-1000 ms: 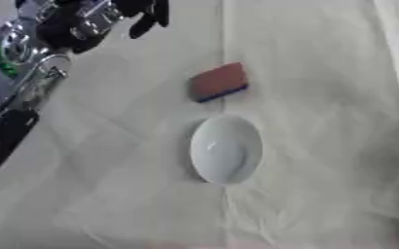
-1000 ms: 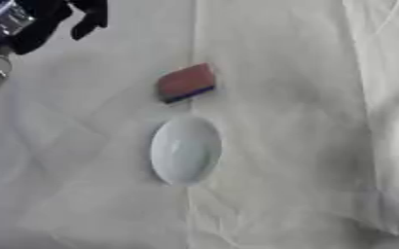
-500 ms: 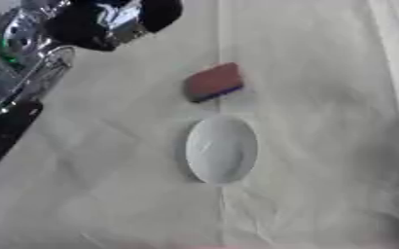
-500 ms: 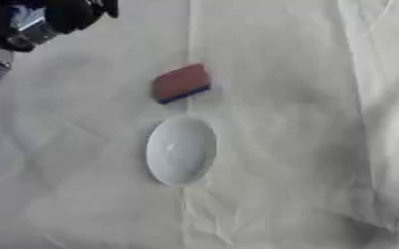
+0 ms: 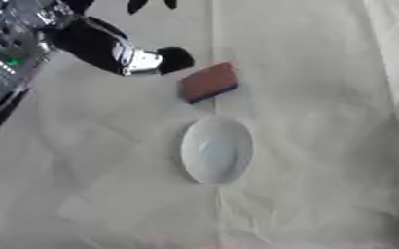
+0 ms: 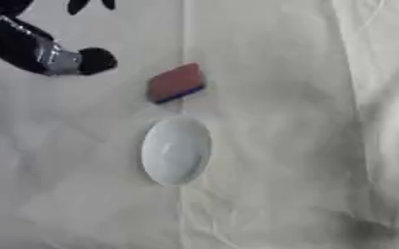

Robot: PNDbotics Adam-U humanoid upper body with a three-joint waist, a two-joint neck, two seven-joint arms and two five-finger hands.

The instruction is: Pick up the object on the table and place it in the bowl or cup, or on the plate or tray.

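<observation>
Reaching in from the upper left, the left hand [image 5: 122, 51] sits over the cloth [image 5: 322, 121] just beside the sponge [image 5: 209, 82]. Thumb tip ends near the sponge's left edge; whether it touches the sponge, cannot tell. Fingers are spread: the thumb points toward the sponge, and other black fingertips [image 5: 138, 5] show apart from it at the top edge. Nothing is held.

Sponge: reddish-brown top, dark blue underside strip along its lower edge. It lies flat on the cloth, tilted with its right end higher in the view. It sits just above the dish, near it with a narrow strip of cloth between.

Dish [image 5: 216, 150]: white, oval in this view, shallow, nothing in it. It lies in the centre of the table on the cloth, on a vertical crease line.

Cloth: off-white, wrinkled, with fold lines running top to bottom and a raised fold on the right side.

Left arm [image 5: 15, 44]: silver and black hardware with green lights at the upper left corner in the left eye view. In the right eye view only the forearm end, thumb and two fingertips show.

Right hand: not in either view.
</observation>
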